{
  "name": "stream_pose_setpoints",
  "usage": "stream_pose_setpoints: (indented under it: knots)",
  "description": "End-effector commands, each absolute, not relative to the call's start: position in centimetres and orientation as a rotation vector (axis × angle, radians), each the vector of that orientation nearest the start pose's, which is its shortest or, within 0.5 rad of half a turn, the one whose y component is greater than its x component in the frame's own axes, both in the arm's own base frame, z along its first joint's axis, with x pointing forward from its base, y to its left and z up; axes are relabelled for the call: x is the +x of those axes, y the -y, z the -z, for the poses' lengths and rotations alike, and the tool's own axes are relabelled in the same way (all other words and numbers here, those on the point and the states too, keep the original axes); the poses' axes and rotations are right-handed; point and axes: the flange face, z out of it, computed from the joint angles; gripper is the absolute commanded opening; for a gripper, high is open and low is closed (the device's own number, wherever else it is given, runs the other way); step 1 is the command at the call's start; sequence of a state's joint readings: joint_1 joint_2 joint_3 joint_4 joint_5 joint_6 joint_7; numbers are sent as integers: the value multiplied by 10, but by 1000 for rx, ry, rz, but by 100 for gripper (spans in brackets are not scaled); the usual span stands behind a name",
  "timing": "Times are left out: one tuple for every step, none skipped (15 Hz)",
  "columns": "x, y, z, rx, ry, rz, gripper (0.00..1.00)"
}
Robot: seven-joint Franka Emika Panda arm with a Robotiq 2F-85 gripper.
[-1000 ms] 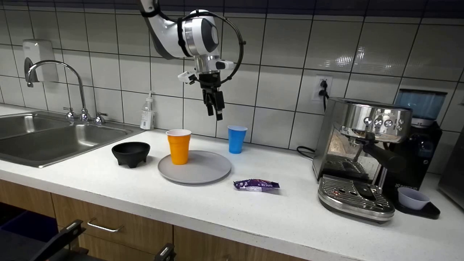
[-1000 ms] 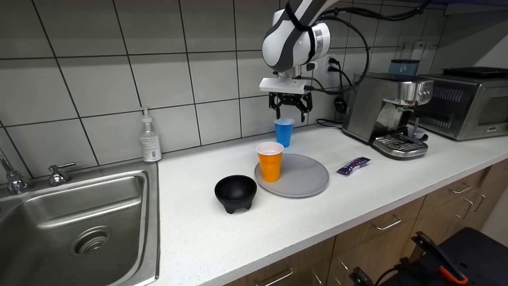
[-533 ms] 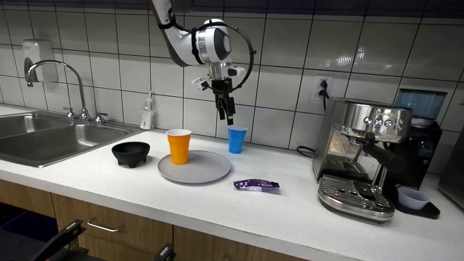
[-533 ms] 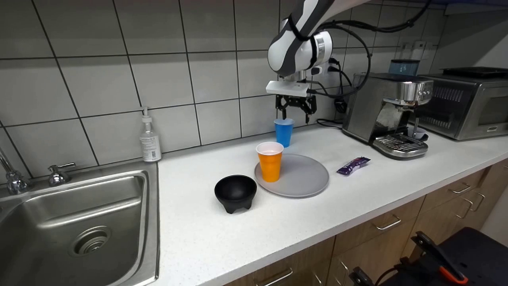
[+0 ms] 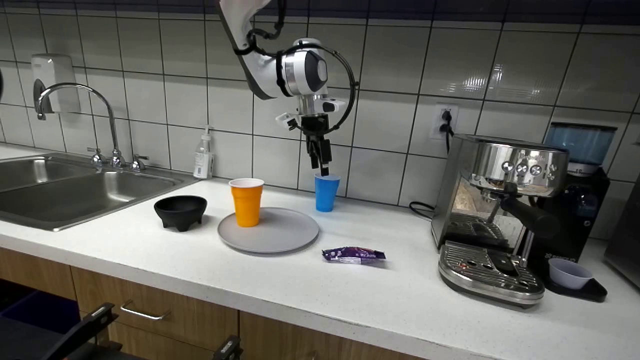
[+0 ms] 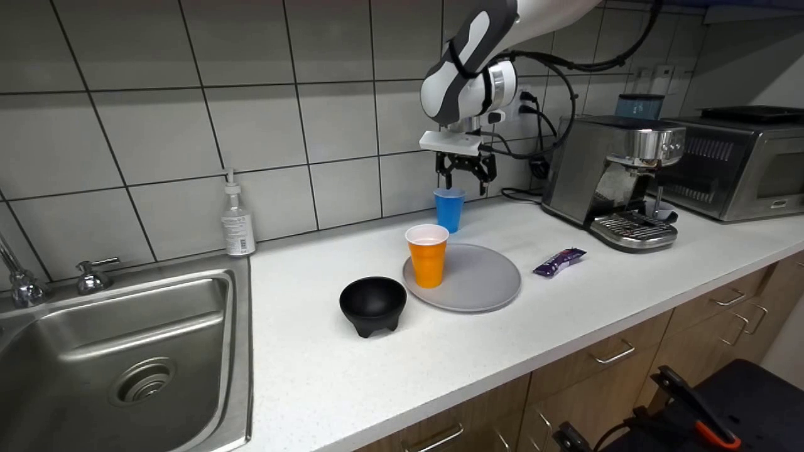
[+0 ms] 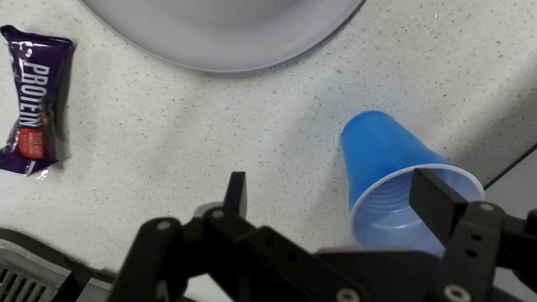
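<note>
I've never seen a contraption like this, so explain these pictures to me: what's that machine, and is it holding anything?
The white machine is a robot arm, ending in a black two-fingered tool. Two pictures come from cameras standing apart from it, facing the kitchen counter; the third comes from a camera on its wrist, so the tool reaches in from the bottom. On the counter stand a blue cup, a grey plate with an orange cup on it, a black bowl and a coffee machine. A purple packet marked PROTEIN lies near the plate. The tool is open, holding nothing. In the wrist view one finger overlaps the blue cup's mouth; whether they touch, I cannot tell.
</note>
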State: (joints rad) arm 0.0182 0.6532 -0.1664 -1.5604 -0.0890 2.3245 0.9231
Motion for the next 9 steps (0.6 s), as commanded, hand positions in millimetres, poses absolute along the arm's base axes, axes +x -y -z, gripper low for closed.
stream_pose_setpoints:
  knots:
    - [731, 98, -275, -2864, -1528, 240, 100]
    - [734, 100, -273, -2864, -1536, 235, 100]
    - [737, 102, -271, -2862, -1544, 230, 100]
    - [740, 104, -269, -2863, -1549, 224, 100]
    - [743, 106, -267, -2864, -1556, 218, 100]
    - [745, 108, -265, -2865, -1560, 212, 100]
    - [747, 109, -263, -2865, -1564, 205, 100]
    - [749, 110, -261, -2865, -1567, 200, 100]
    - [751, 112, -259, -2863, -1573, 193, 100]
